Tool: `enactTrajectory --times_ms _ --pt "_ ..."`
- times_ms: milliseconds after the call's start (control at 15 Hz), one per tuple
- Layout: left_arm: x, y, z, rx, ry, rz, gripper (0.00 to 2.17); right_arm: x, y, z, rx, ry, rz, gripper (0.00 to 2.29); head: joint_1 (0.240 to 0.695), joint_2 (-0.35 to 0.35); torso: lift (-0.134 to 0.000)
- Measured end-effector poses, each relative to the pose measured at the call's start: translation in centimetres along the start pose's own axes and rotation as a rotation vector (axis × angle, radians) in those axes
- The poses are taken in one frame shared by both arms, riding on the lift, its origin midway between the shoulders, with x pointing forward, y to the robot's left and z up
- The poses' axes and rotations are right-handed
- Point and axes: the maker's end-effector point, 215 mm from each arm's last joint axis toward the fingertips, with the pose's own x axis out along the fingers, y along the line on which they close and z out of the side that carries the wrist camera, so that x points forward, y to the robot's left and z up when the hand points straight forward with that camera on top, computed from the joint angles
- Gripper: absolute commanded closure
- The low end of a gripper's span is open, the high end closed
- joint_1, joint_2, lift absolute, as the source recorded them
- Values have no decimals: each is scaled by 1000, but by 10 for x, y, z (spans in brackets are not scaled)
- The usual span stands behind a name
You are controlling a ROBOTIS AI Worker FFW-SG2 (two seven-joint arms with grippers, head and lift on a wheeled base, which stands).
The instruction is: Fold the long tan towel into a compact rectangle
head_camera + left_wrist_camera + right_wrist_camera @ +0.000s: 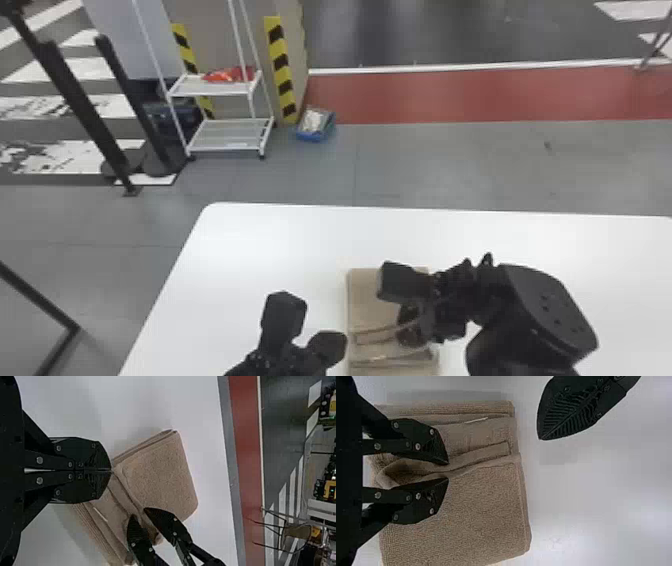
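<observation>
Towel (364,303), doubled into uneven layers on the white tabletop (250,240), with a raised fold (480,456) across the middle, between a smooth square panel (470,514) and the bunched layers nearer the robot. Right gripper (448,471) over the towel's right side, fingers spread, one on each side of the ridge. Left gripper (111,470) just beside the left edge, fingers pressed together and empty. In hand, by the look of it: taking hold of that fold to close or straighten the packet. Best to lower a touch, squeeze only the ridge, then lift low and lay over evenly, matching side edges. Too deep a bite could drag the under layers askew; too shallow, lose the cloth. Afterwards, perhaps press flat with the closed left fingertips.
</observation>
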Motion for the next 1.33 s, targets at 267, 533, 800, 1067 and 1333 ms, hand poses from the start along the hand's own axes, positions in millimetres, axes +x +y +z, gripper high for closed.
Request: enactTrajectory --times_ms 267,533,800,1067,1333 --pt "-20 -12 5 -8 -2 -38 1868 -8 -6 0 19 -12 -14 1477 695 106 0" --pt "-25 -25 3 -38 3 -88 1868 -26 -17 0 45 -45 -40 1477 695 82 0" --pt "-9 -37 5 -57 -20 -121 1872 -41 -18 2 60 -74 -49 1477 695 57 0" --pt "21 -52 -1 -64 -30 -150 1868 -48 -9 3 77 -103 -25 1477 695 21 0" --pt "49 -53 -4 -54 -57 -144 1872 -55 -6 3 87 -124 -13 1477 695 -3 0"
